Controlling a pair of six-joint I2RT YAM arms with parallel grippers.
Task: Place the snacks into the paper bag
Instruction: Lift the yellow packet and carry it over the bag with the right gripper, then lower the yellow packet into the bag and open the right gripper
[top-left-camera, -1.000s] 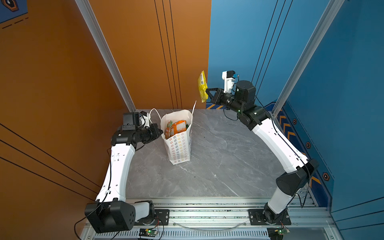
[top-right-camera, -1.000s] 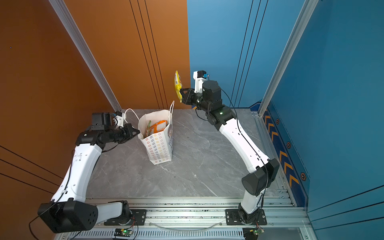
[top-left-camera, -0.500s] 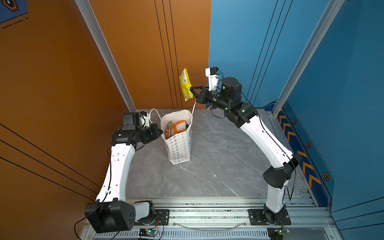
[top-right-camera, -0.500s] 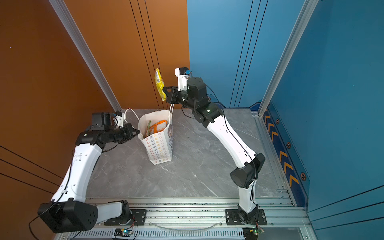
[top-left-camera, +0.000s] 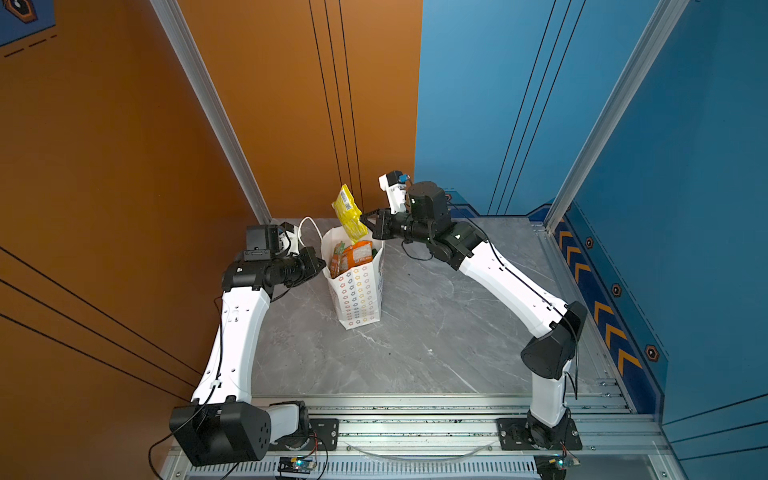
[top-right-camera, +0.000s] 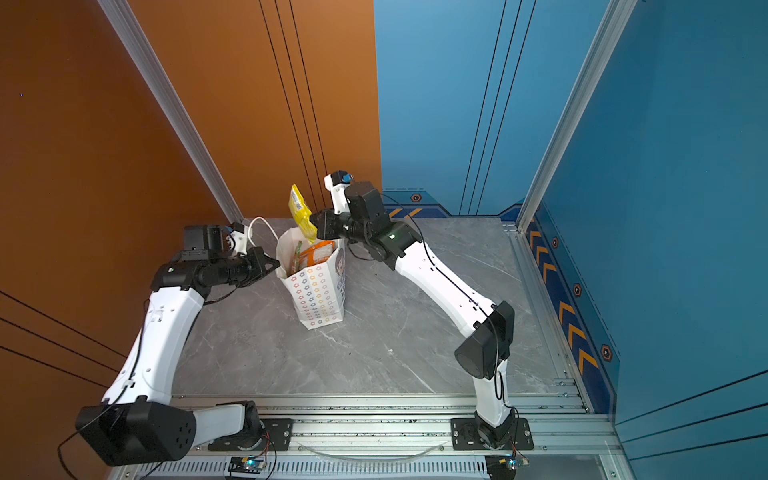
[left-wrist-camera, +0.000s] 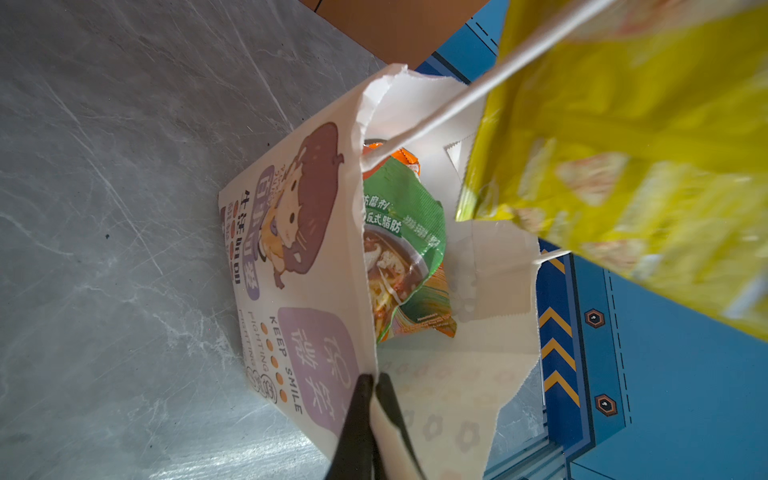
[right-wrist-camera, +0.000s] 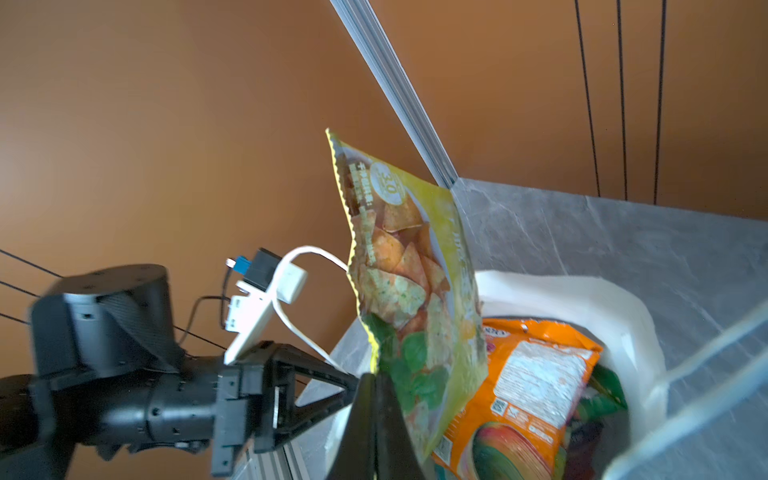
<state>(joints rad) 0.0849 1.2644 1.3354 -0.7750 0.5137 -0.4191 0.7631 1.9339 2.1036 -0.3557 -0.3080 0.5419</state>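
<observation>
The white paper bag (top-left-camera: 357, 293) (top-right-camera: 316, 299) stands upright at the back left of the table, its mouth open. My left gripper (top-left-camera: 322, 264) (left-wrist-camera: 374, 379) is shut on the bag's near rim, holding it open. An orange snack packet (top-left-camera: 358, 254) (right-wrist-camera: 534, 374) and a green one (left-wrist-camera: 409, 232) stick up inside. My right gripper (top-left-camera: 366, 223) (right-wrist-camera: 376, 377) is shut on the edge of a yellow snack packet (top-left-camera: 348, 211) (top-right-camera: 300, 212) (right-wrist-camera: 411, 266). That packet hangs upright just above the bag's mouth, and its lower end is still above the rim.
The grey marble table (top-left-camera: 415, 353) is bordered by orange and blue walls at the back and sides, with an aluminium rail (top-left-camera: 415, 419) along the front. A white cord handle (top-left-camera: 309, 224) loops up behind the bag near my left wrist.
My right arm has swung left and down, carrying the yellow packet from high at the back to the bag's mouth. The left arm and bag have stayed still.
</observation>
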